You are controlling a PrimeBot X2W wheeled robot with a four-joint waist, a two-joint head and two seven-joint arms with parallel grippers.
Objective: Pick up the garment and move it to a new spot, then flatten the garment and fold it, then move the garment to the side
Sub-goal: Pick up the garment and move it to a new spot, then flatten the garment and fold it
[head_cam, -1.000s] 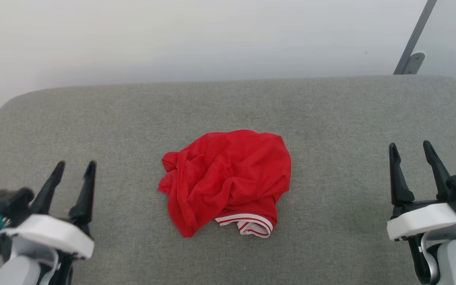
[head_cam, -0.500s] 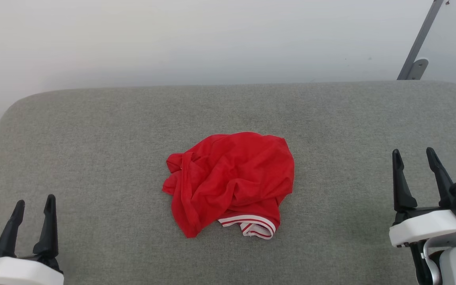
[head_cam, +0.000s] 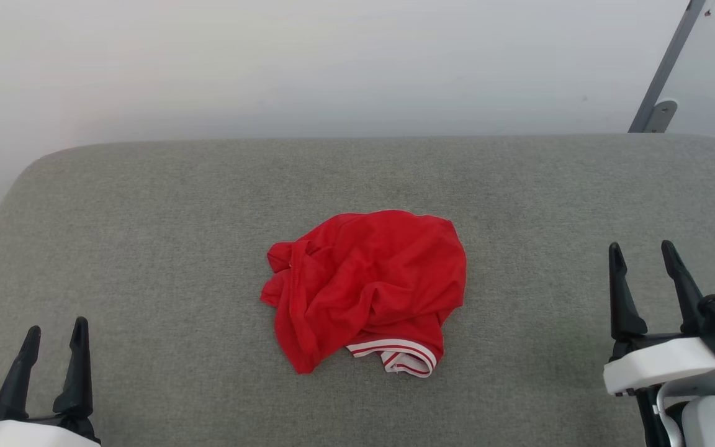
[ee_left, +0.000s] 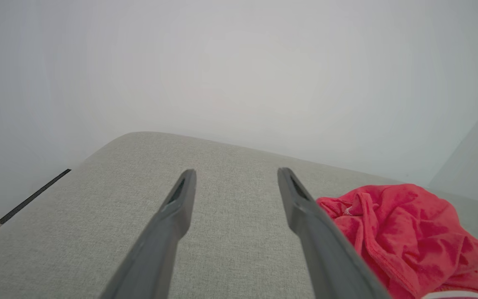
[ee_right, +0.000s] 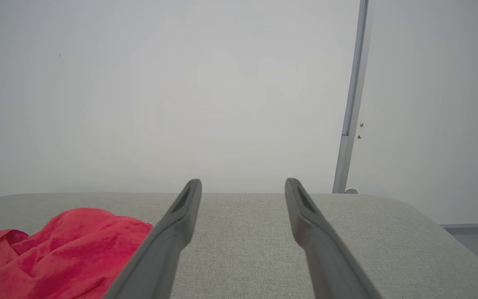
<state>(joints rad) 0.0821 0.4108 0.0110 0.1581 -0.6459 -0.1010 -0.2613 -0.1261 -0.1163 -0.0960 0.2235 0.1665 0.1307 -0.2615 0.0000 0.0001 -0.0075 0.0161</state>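
Since a second ago: left gripper (head_cam: 57, 326) drawn back and down into the lower left corner of the head view. Whole picture also shifted a little, so a camera move there, not a move of the garment (head_cam: 370, 279). Right gripper (head_cam: 640, 246) little changed, at the lower right.

Head view: garment crumpled in a red mound at the middle of the grey fabric worktop (head_cam: 146, 217), with a red-and-white striped band (head_cam: 395, 352) peeping out at its near edge. Both grippers spread wide, holding nothing, well apart from the cloth on either side.

Left wrist view: left gripper (ee_left: 235, 170) parted over bare worktop (ee_left: 139, 216), garment (ee_left: 405, 228) off to the right, near but not touching.

Right wrist view: much the same, mirrored. Right gripper (ee_right: 243, 180) parted and empty, garment (ee_right: 69, 249) at the lower left, a grey post (ee_right: 353, 104) against the wall beyond.

Step in hand, by judgement: the first pick-up, not yet begun. To do it well:
- Come in low over the garment and aim for a raised ridge of folds, not the flat outer edge.
- Press down either side of that ridge and close fully before lifting.
- Lift high enough to clear the trailing cloth, or expect drag along the fabric cover.
- Choose a landing spot with bare room all round, with flattening to follow.
- Keep the striped band in sight as a landmark for finding a sleeve later.
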